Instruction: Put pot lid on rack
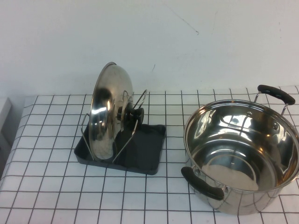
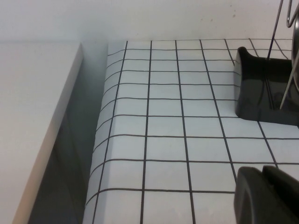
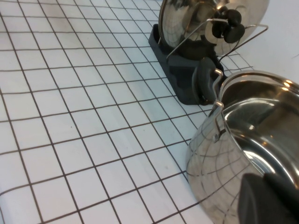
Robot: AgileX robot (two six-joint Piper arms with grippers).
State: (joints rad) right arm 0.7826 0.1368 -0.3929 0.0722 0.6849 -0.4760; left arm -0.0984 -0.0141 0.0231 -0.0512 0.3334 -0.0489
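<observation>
Lid (image 1: 108,112) upright in rack (image 1: 145,154), leaning on wire uprights, so task seems done; left claw (image 2: 268,196) low beside rack, right claw (image 3: 268,198) by pot (image 1: 243,158); both claws shut and empty.

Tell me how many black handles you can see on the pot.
2. One handle is on the pot's far rim, one handle on its near rim. The right gripper is near the pot, the left gripper is not.
</observation>
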